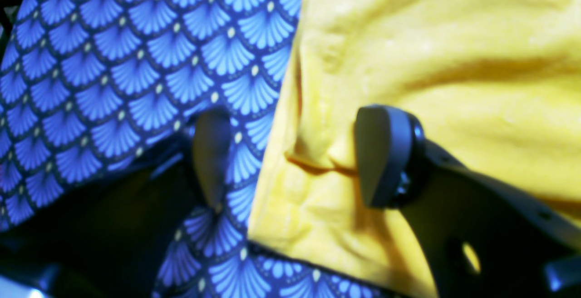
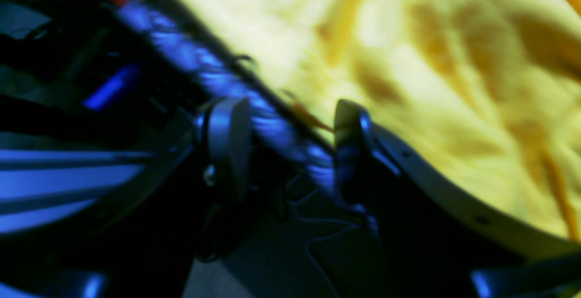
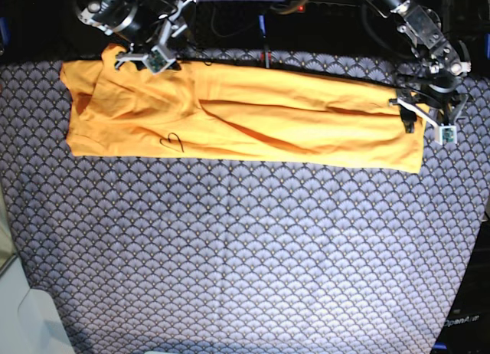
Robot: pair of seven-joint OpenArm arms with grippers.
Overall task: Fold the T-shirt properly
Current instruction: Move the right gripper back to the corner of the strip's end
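With the shirt [image 3: 245, 120] folded into a long band, both grippers, left [image 1: 290, 157] and right [image 2: 290, 148], stand released at its ends, so regripping for the crosswise fold likely comes next.

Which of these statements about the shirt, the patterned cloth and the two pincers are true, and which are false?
1. The T-shirt lies as a long band across the far part of the patterned cloth. True.
2. The left pincer is shut on a sleeve. False: its jaws stand open at the shirt's edge.
3. The right pincer is open. True.
4. The shirt hangs in the air between the arms. False: it lies flat on the cloth.
5. The shirt is orange-yellow. True.
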